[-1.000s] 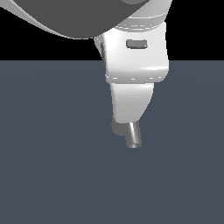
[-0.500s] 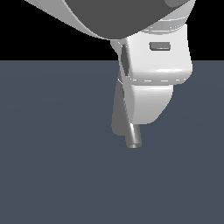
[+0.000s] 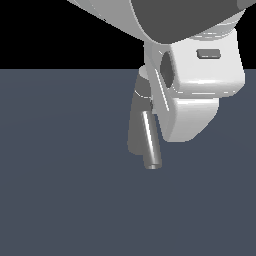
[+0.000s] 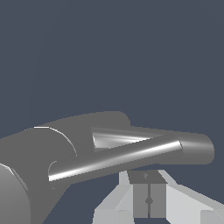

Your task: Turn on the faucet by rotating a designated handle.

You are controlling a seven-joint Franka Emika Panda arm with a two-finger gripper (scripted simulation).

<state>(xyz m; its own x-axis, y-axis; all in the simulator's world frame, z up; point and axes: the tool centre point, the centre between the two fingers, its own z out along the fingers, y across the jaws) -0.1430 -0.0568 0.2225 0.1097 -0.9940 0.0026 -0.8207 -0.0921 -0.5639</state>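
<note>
Exterior view: arm body hides only a small part of the faucet (image 3: 136, 125), column and spout (image 3: 151, 142) visible; wrist view: gripper (image 4: 148, 200) fingers pressed together, holding nothing, just beside the handle (image 4: 114, 159), contact uncertain, so rotation apparently remains undone.

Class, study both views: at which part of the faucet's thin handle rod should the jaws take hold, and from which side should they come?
Probably near the free tip of the handle, far from the round cap it sticks out of, for the most leverage. The rod is thin and straight, so the jaws should straddle it crosswise. The gripper already sits beside it, clear of the thicker spout. The jaws are closed.
</note>
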